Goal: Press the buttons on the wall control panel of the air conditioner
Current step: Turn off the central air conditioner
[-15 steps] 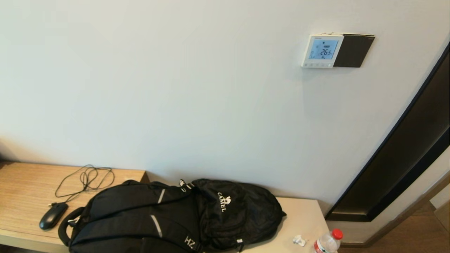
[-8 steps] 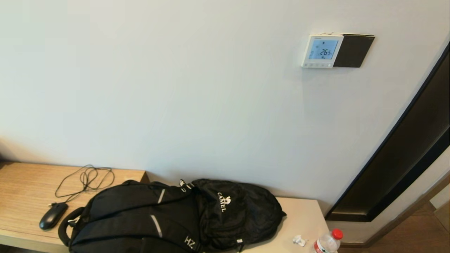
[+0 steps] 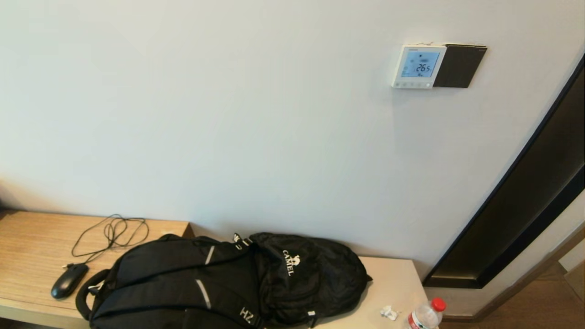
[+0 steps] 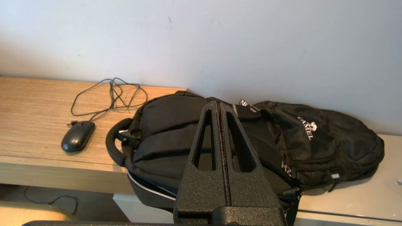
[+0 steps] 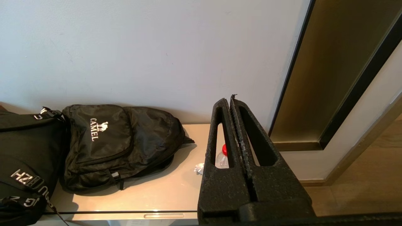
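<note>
The white control panel [image 3: 419,66] hangs high on the wall at the upper right of the head view, its light blue screen showing 26.5. A row of tiny pale buttons [image 3: 412,84] runs along its bottom edge. Neither arm shows in the head view. My left gripper [image 4: 218,105] is shut and empty, low in front of the black backpack. My right gripper [image 5: 229,99] is shut and empty, low near the bench's right end. The panel is out of both wrist views.
A dark brown plate [image 3: 459,66] adjoins the panel's right side. A black backpack [image 3: 224,281], a mouse [image 3: 68,280] with cable, a crumpled wrapper [image 3: 388,312] and a red-capped bottle [image 3: 425,314] lie on the bench. A dark recessed frame [image 3: 525,201] stands at right.
</note>
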{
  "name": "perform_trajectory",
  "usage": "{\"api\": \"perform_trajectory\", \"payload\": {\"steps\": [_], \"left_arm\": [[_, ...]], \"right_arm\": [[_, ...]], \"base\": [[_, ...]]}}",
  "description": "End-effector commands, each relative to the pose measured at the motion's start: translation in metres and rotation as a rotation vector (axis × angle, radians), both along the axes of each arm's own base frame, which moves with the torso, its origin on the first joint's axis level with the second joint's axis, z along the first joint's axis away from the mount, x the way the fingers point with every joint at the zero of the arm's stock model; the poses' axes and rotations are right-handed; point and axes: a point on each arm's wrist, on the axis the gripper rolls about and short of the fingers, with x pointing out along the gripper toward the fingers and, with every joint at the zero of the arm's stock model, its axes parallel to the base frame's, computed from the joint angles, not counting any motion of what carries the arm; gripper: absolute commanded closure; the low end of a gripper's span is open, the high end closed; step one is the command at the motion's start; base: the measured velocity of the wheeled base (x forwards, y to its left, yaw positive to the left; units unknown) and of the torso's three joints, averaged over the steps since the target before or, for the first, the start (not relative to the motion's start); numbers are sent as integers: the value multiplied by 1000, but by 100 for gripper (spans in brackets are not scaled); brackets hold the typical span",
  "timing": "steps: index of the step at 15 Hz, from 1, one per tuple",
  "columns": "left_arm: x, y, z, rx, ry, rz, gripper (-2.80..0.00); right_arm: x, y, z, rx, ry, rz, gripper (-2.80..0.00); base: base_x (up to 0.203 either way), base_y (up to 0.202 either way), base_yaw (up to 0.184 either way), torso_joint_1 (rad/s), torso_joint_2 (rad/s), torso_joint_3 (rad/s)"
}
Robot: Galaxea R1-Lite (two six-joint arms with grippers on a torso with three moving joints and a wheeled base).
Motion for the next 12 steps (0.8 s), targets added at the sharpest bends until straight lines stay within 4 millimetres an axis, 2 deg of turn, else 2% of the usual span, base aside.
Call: {"api": "perform_trajectory", "payload": {"steps": [1, 12], "left_arm": [[0, 0, 0, 0, -1, 0, 0], [0, 0, 0, 0, -1, 0, 0]], "right_arm": [[0, 0, 0, 2, 3, 0, 0], [0, 0, 0, 2, 1, 9, 0]], "base": [[0, 0, 0, 0, 0, 0], [0, 0, 0, 0, 0, 0]]}}
